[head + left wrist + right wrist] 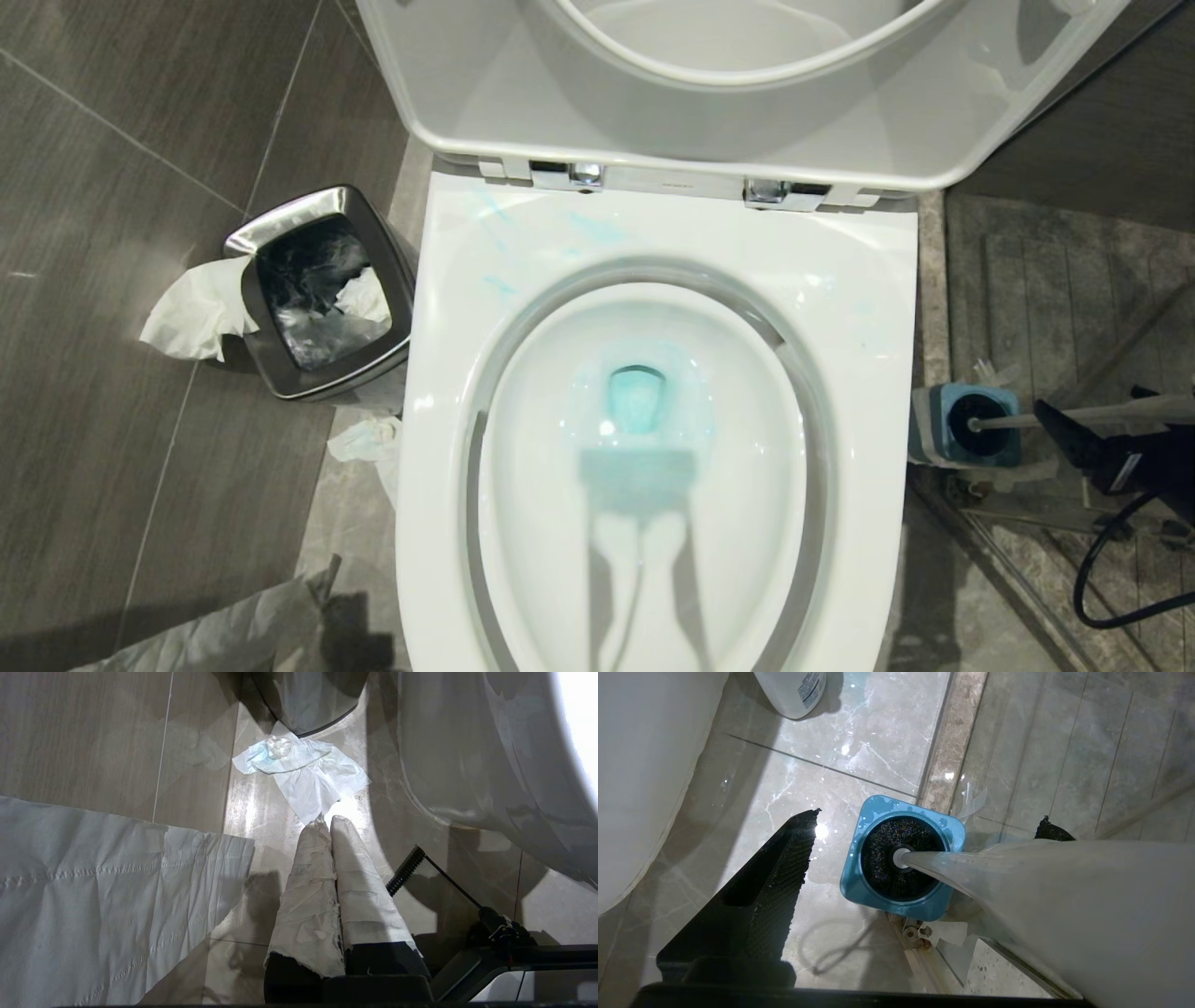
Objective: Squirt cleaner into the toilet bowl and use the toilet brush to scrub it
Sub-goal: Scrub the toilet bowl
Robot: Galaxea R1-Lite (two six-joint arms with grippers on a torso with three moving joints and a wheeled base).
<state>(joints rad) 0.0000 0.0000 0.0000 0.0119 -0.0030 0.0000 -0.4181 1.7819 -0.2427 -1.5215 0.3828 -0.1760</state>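
The toilet brush (924, 863) stands in its blue-topped holder (859, 877) on the floor beside the toilet bowl (448, 373). The right tool (924, 826) straddles its handle, fingers apart; a skewed closing could tip the holder. The left tool (329, 826) hangs pressed together.

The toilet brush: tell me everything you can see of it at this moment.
The toilet brush is a long, pale, translucent plastic stick ending in a round dark bristle head. The head sits inside its holder, a square holder with a blue top and rounded corners, which stands on the wet stone floor to the right of the toilet bowl. The handle leans out of the holder toward the right gripper, whose fingers stand open on either side of it, not closed on it.
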